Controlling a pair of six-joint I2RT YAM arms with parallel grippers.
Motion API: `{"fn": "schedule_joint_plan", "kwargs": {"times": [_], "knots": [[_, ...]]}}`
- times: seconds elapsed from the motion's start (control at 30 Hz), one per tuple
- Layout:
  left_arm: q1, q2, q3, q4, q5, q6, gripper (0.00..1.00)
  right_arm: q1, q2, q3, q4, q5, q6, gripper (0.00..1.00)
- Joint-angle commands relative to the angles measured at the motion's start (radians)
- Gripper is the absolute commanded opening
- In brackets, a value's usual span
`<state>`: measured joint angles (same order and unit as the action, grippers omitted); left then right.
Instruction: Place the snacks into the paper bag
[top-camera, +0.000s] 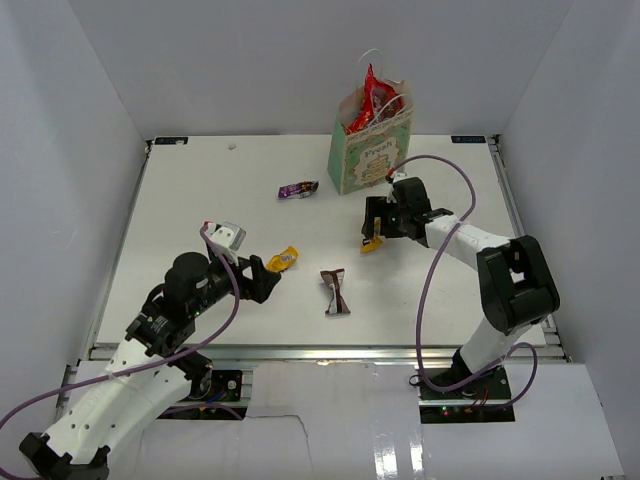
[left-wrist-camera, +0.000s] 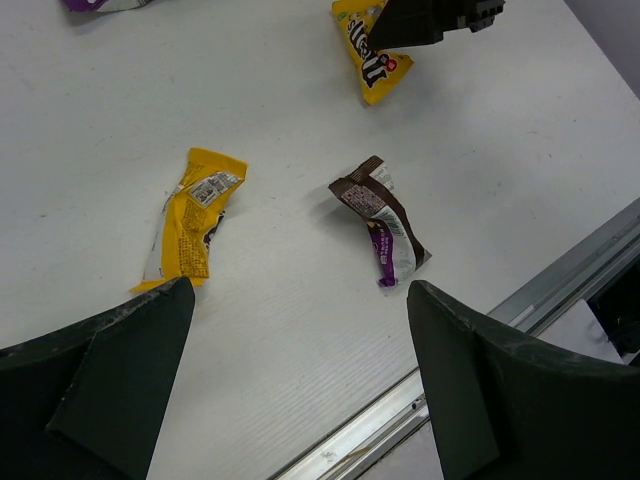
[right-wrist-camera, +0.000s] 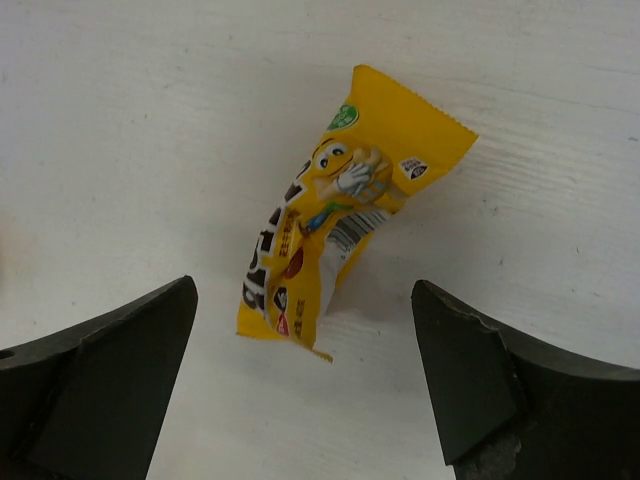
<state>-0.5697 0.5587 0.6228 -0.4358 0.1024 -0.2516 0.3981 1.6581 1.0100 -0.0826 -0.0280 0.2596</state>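
Apparently the step in hand is the pickup of one yellow candy packet (right-wrist-camera: 330, 220) by the right gripper (top-camera: 374, 231). This packet lies flat on the table (top-camera: 200, 180), directly under the gripper and between its two fingers, but the jaws are spread wide and do not touch it. The next move, I think, calls for lowering a little, closing on the packet, and then carrying it up over the paper bag (top-camera: 368, 155). The bag stands upright just behind, with a red chip bag (top-camera: 380, 100) sticking out of its top. The right arm reaches forward and to the left, with the wrist bent down. The left gripper (left-wrist-camera: 300, 330) hovers high, its jaws also spread, near the second yellow packet (left-wrist-camera: 190, 215) and the brown-white bar wrapper (left-wrist-camera: 385, 225). The purple wrapper (top-camera: 298, 189) lies farther away.
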Motion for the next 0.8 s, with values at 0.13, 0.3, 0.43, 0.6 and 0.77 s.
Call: {"fn": "schedule_joint_plan", "kwargs": {"times": [0.13, 0.3, 0.43, 0.6, 0.77], "knots": [[-0.002, -0.005, -0.009, 0.012, -0.01, 0.002, 0.98, 0.002, 0.15, 0.052, 0.139, 0.098, 0.182, 0.99], [-0.002, -0.005, -0.009, 0.012, -0.001, 0.006, 0.98, 0.004, 0.181, 0.049, 0.147, 0.111, 0.173, 0.86], [-0.002, -0.009, -0.009, 0.012, 0.002, 0.006, 0.98, -0.001, 0.119, -0.007, 0.185, 0.117, 0.142, 0.68], [-0.002, -0.013, -0.009, 0.014, 0.01, 0.008, 0.98, -0.002, 0.034, -0.092, 0.227, 0.103, 0.072, 0.52], [-0.002, -0.028, -0.009, 0.016, 0.017, 0.008, 0.98, -0.001, -0.09, -0.157, 0.27, 0.039, -0.093, 0.37]]}}
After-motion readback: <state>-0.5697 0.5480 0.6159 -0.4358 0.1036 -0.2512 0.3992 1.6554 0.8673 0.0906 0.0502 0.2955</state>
